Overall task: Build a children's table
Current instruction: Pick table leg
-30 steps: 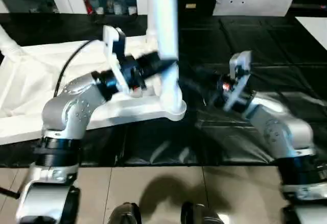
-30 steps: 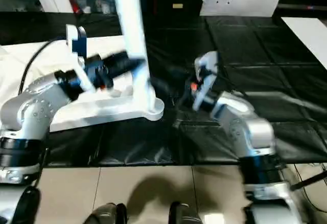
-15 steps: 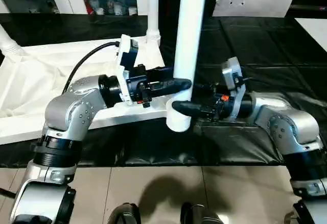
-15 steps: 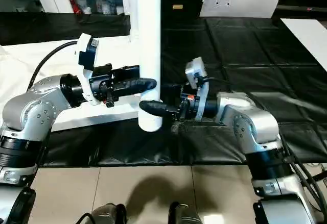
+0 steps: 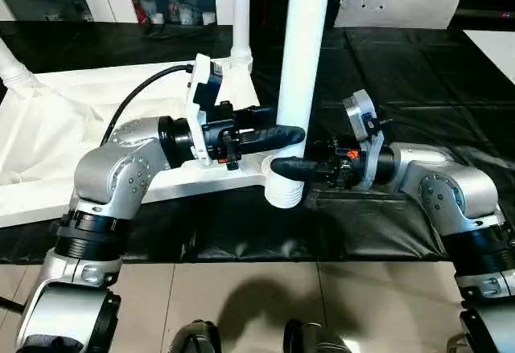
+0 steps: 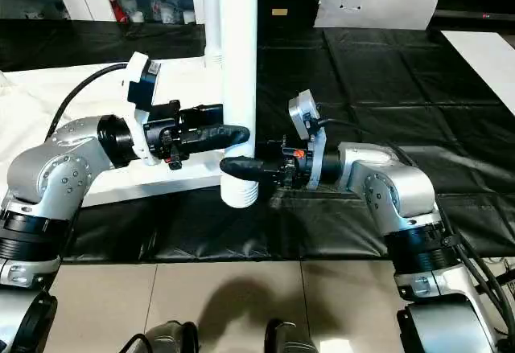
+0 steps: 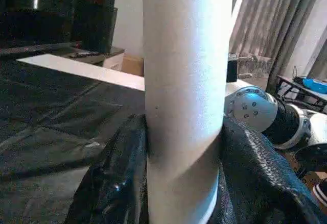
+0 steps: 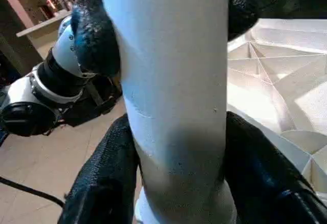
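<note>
Holding a white leg (image 5: 304, 63) upright between them, both grippers work at the near corner of the upturned tabletop (image 5: 48, 140), which lies ribs-up on the black sheet-covered surface (image 5: 402, 71) at about 9 o'clock from the leg. The left gripper (image 5: 283, 136) comes in from 9 o'clock with its jaws clenched on the shaft; the left wrist view shows a black finger (image 7: 112, 183) pressed to each side of it. The right gripper (image 5: 283, 166) reaches from 3 o'clock, just below the left one, and the right wrist view shows its fingers (image 8: 107, 183) hugging the shaft as well, so both appear to be grasping the leg.

The ribbed foot of the leg (image 5: 283, 194) is held in the air above the tabletop's near right corner, where a socket should be. A second leg (image 5: 241, 15) already stands at 12 o'clock, at the far corner.

To do this step well, I judge the shaft should be kept truly vertical, with the two grips acting together so neither twists it aside, then pressed or turned straight down until it seats. Any lean would likely jam it at the socket's mouth.

The socket itself is hidden behind the leg's end and the fingers, but the leg has not entered it. The leg's top runs out of view at 12 o'clock, and the tabletop's left end is cut off.
</note>
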Motion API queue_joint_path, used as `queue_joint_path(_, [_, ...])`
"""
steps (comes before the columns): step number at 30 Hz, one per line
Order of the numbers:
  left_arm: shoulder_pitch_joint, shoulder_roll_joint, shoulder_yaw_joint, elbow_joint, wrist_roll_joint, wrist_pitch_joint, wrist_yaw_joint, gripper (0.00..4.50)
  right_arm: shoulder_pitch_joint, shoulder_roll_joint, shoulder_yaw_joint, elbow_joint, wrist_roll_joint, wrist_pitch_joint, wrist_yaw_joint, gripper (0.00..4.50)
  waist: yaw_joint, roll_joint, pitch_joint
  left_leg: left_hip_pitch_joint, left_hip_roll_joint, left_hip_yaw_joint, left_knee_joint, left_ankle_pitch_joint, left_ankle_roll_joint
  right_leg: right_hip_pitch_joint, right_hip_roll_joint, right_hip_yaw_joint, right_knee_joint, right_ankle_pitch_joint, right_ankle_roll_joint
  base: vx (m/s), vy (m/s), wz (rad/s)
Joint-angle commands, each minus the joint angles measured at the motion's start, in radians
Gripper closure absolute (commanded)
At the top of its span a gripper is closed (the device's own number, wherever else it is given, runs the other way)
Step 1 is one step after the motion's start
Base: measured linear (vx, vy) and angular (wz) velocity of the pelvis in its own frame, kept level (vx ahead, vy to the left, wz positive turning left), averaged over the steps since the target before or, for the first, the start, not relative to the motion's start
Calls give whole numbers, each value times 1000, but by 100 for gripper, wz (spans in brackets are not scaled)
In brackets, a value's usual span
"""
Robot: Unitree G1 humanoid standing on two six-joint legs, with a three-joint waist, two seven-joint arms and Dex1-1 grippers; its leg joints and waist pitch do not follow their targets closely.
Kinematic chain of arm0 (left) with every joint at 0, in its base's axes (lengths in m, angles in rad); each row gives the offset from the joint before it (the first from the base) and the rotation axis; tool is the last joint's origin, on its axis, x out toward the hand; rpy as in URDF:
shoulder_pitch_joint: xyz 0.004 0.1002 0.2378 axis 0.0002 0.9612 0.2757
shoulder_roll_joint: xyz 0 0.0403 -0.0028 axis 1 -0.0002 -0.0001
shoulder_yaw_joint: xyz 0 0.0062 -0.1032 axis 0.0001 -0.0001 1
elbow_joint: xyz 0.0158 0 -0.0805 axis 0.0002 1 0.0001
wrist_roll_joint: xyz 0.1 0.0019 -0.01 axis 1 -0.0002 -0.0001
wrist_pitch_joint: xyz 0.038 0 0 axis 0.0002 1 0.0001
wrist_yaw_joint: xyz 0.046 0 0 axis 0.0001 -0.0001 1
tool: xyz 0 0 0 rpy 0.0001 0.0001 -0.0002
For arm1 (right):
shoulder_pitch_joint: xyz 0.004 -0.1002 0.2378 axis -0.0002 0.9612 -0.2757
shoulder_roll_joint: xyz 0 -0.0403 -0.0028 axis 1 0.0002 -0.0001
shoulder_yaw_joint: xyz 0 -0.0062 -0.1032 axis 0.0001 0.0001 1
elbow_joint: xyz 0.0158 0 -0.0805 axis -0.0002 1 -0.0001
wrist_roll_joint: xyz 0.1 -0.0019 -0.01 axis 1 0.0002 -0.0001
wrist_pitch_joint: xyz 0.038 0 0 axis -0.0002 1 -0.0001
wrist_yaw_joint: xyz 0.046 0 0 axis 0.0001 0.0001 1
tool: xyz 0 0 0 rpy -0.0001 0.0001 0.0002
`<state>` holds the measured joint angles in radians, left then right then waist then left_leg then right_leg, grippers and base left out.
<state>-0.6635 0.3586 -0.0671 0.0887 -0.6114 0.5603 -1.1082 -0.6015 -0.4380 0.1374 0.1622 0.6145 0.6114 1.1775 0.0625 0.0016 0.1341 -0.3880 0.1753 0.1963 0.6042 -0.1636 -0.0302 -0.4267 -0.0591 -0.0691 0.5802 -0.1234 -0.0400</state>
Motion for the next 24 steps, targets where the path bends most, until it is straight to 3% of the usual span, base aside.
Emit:
queue_joint_path(1, [-22, 0, -7, -3, 12, -24, -7, 262, -11, -1, 1, 9, -14, 11, 2, 249, 5, -9, -112, 21, 44, -24, -57, -145, 51, 66, -78, 43, -66, -411, -133, 0, 0, 0])
queue_joint_path(11, [-43, -8, 4, 24, 16, -4, 17, 262, -11, 14, -3, 17, -32, -7, -21, 257, 6, -7, -110, 21, 44, -25, -58, -147, 49, 66, -78, 43, -66, -405, -139, 0, 0, 0])
queue_joint_path(12, [-47, -14, 15, 28, 7, -3, 24, 206, -12, 17, -5, 20, -37, -13, -30, 258, 5, -7, -111, 21, 44, -24, -57, -146, 50, 66, -78, 43, -66, -404, -139, 0, 0, 0])
queue_joint_path(13, [-55, -20, 30, 34, -2, 5, 40, 192, -13, 21, -8, 23, -43, -18, -40, 258, 5, -7, -109, 21, 43, -24, -57, -149, 49, 65, -78, 43, -67, -409, -138, 0, 0, 0])
queue_joint_path(16, [-62, -19, 37, 41, 3, 6, 53, 186, -14, 27, -10, 27, -53, -33, -57, 259, 4, -8, -109, 21, 43, -25, -57, -151, 47, 65, -78, 42, -67, -411, -137, 0, 0, 0])
queue_joint_path(19, [-59, -12, 38, 38, 8, 3, 51, 150, -11, 40, -14, 27, -71, -63, -80, 259, 4, -6, -108, 21, 42, -25, -57, -149, 48, 65, -78, 43, -68, -410, -138, 0, 0, 0])
queue_joint_path(24, [-30, -1, 45, -4, 36, -15, 93, 100, 0, 128, -50, 33, -123, -140, -249, 259, -1, -2, -109, 23, 47, -27, -60, -150, 34, 61, -80, 44, -63, -394, -145, 0, 0, 0])
